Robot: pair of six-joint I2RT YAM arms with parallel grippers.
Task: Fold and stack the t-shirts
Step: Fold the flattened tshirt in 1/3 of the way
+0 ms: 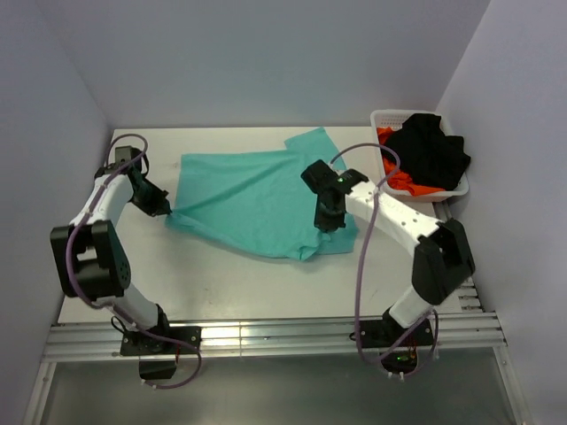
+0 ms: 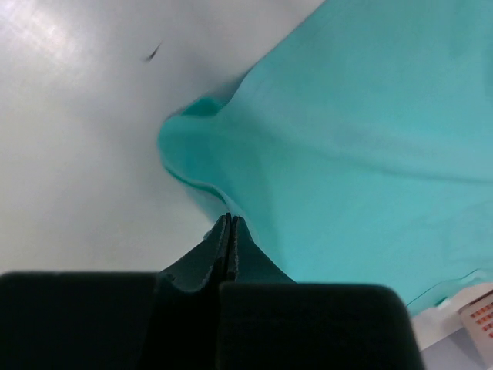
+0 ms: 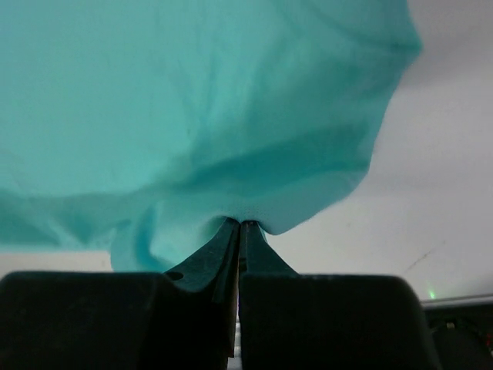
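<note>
A teal t-shirt (image 1: 252, 195) lies spread on the white table, partly folded. My left gripper (image 1: 165, 211) is shut on its left edge; in the left wrist view the jaws (image 2: 229, 218) pinch the teal cloth (image 2: 347, 139), which rises into a ridge there. My right gripper (image 1: 326, 217) is shut on the shirt's right part; in the right wrist view the jaws (image 3: 240, 225) pinch a fold of teal cloth (image 3: 200, 100) lifted off the table. A black t-shirt (image 1: 430, 150) and an orange one (image 1: 403, 180) lie in the basket.
A white basket (image 1: 458, 189) stands at the back right of the table (image 1: 221, 283). Pale walls close in on the left, back and right. A metal rail runs along the near edge.
</note>
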